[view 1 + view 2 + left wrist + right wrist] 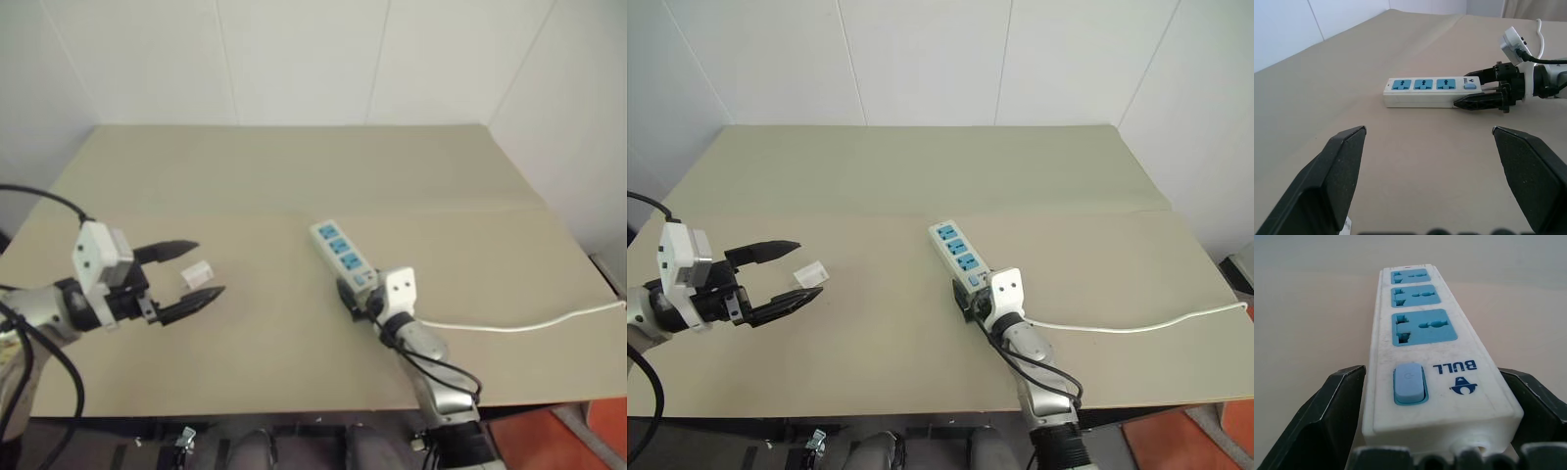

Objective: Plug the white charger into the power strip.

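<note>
Charger (197, 273): small white cube lying on bench (294, 176), left side, between the spread fingers of left pincer (192, 271); contact not discernible.
Strip (343, 253): flat on bench, centre-right, three blue sockets up, cord (509, 326) trailing right.
Right pincer (1415, 431): spread, fingers flanking strip's near switch end.

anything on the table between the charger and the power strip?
No. Between the white charger and the power strip there is just bare table, in both eye views; the left wrist view agrees.
</note>
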### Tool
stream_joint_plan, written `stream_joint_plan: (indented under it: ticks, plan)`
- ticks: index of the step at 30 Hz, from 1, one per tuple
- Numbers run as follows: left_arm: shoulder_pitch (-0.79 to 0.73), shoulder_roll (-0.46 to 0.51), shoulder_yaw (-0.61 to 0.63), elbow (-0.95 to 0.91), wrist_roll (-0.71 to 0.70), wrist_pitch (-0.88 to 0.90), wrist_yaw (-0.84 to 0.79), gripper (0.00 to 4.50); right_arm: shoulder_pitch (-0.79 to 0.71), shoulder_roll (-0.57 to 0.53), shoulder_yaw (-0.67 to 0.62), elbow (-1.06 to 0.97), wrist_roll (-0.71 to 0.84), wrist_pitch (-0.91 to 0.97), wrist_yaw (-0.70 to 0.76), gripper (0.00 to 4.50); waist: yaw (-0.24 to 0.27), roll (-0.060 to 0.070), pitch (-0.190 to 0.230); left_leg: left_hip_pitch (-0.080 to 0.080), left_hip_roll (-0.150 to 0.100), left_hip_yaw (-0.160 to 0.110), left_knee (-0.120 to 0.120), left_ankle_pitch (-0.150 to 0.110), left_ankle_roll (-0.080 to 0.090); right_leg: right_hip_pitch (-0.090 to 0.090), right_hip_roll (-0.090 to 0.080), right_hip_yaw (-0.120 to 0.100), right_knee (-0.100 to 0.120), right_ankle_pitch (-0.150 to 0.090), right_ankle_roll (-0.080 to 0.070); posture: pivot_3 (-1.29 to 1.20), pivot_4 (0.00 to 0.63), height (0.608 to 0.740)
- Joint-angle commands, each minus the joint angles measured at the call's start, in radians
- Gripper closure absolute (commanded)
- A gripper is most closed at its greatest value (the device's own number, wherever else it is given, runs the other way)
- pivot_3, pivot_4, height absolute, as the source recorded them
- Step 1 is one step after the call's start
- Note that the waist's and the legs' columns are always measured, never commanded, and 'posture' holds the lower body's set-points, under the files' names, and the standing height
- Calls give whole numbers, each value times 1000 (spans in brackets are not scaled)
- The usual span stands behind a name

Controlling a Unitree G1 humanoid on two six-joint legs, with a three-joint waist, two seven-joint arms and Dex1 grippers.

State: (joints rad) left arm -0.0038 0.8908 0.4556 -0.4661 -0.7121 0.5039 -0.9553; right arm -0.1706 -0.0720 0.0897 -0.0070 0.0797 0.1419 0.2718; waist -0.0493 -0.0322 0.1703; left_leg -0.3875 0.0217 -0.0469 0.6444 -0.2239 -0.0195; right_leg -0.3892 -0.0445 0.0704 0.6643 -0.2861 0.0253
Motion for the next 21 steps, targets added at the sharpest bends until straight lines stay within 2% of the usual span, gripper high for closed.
stream_joint_plan:
  ticks: [1,5,14,18,21]
  plan:
    - [-15,13,15,-14,-4,-9,-2,0,-1,8,5,54,2,-34,8,182,-2,-1,0,1,0,0,0,0,0,0,0,0,0,0,0,0,150,740]
    - [-15,17,19,-13,-5,-7,-3,0,-8,12,7,110,-2,-81,16,1066,-8,-3,-2,2,1,0,0,0,0,2,1,0,0,0,-1,0,150,740]
    - [-19,27,28,-11,-7,-6,-1,0,-88,-17,-18,232,5,-218,54,1067,-21,-6,-4,5,3,0,0,1,-2,3,2,0,1,2,-3,0,150,740]
    - [-31,40,25,1,-4,-9,-13,0,-168,-81,-49,243,74,-278,183,1067,-19,-4,-2,4,2,3,0,3,-3,2,2,0,1,3,-4,0,150,740]
    - [-49,57,26,24,2,-15,-30,0,-196,-151,-57,218,155,-258,347,1067,-14,-1,1,1,2,3,0,3,-3,0,2,-1,0,3,-3,0,150,740]
